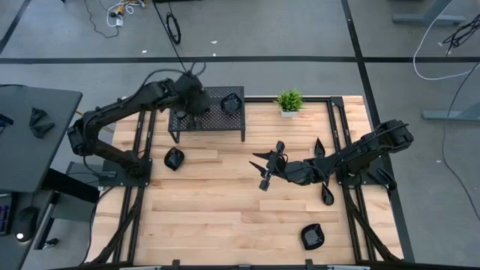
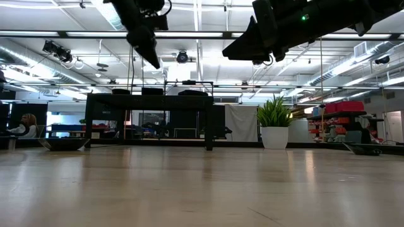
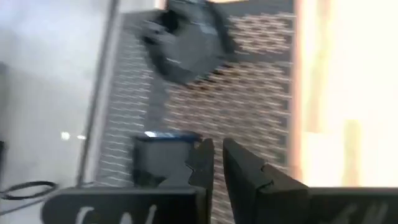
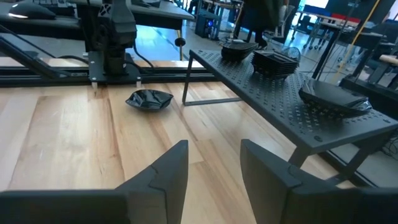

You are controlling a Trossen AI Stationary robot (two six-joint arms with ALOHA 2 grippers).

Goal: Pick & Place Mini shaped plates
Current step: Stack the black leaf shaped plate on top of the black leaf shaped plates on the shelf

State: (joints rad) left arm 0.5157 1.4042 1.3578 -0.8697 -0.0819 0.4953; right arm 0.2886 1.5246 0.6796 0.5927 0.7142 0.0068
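A black perforated rack (image 1: 214,120) stands at the table's far edge. On it lie several mini shaped plates: a stack of square ones (image 4: 273,62), a rounded one (image 4: 239,50) and one (image 1: 231,103) at the rack's right end. My left gripper (image 3: 217,155) hovers above the rack's left part, tilted down, its fingers slightly apart with nothing between them; a square plate (image 3: 158,155) lies on the rack just beside them. My right gripper (image 1: 268,171) hangs open over the table's middle, empty. More plates lie on the table (image 1: 175,158), (image 1: 313,236), (image 1: 328,196).
A small green potted plant (image 1: 289,101) stands at the far edge, right of the rack. Black rails (image 1: 337,120) run along the table's left and right sides. Bare wood (image 1: 217,202) lies between the arms toward the near edge.
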